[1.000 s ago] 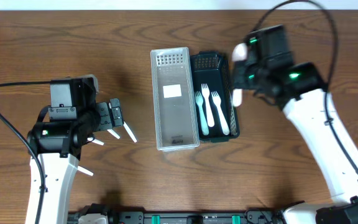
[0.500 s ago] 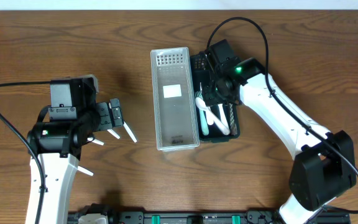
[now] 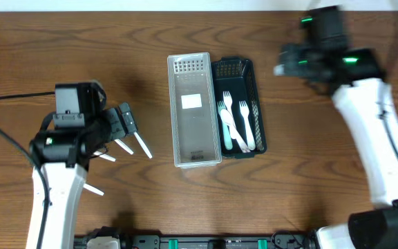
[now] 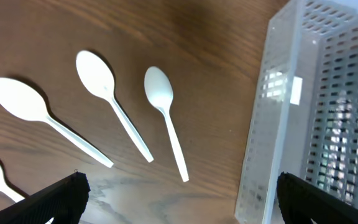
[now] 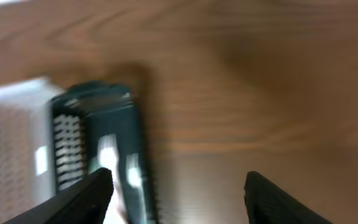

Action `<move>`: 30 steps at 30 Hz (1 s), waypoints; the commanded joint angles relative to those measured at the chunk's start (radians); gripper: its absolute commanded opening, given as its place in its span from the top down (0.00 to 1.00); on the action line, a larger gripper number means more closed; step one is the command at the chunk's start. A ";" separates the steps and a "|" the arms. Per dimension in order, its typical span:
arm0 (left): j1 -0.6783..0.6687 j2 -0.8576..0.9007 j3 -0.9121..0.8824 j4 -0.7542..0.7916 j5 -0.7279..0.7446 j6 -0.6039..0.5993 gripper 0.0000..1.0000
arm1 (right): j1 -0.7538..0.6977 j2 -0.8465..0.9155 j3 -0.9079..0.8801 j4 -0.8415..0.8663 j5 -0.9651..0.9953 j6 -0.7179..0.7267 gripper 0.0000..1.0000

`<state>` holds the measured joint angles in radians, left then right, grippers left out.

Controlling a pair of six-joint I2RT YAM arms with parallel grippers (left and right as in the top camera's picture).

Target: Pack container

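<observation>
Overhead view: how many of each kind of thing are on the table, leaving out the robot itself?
Spoons: 5
Forks: 3
Baskets: 2, the clear basket and the dark basket
Total: 10

Overhead is bright and even with soft shadows; only the right arm (image 3: 327,59) smears with motion blur. Left wrist is sharp, with glare on the table (image 4: 135,194) and the bin (image 4: 278,137) wall. Right wrist is blurred throughout, nothing crisp.
</observation>
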<state>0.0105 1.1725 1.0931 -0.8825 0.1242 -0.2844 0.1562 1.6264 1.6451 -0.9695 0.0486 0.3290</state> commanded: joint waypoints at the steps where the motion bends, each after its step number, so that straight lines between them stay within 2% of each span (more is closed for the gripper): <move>1: -0.001 0.108 0.013 -0.003 -0.011 -0.082 0.02 | -0.098 0.018 0.001 -0.062 -0.055 -0.006 0.29; 6: -0.001 0.286 0.018 0.024 -0.011 -0.113 0.02 | -0.194 0.058 -0.008 -0.143 -0.056 -0.056 0.27; 12: -0.001 0.461 0.020 0.122 -0.007 -0.167 0.02 | -0.222 0.112 -0.024 -0.175 -0.056 -0.084 0.27; 30: -0.079 0.688 0.020 0.290 -0.037 -0.171 0.02 | -0.220 0.160 -0.024 -0.185 -0.056 -0.084 0.26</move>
<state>-0.0498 1.8309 1.0954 -0.5919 0.1223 -0.4458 -0.0620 1.7802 1.6264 -1.1469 -0.0044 0.2584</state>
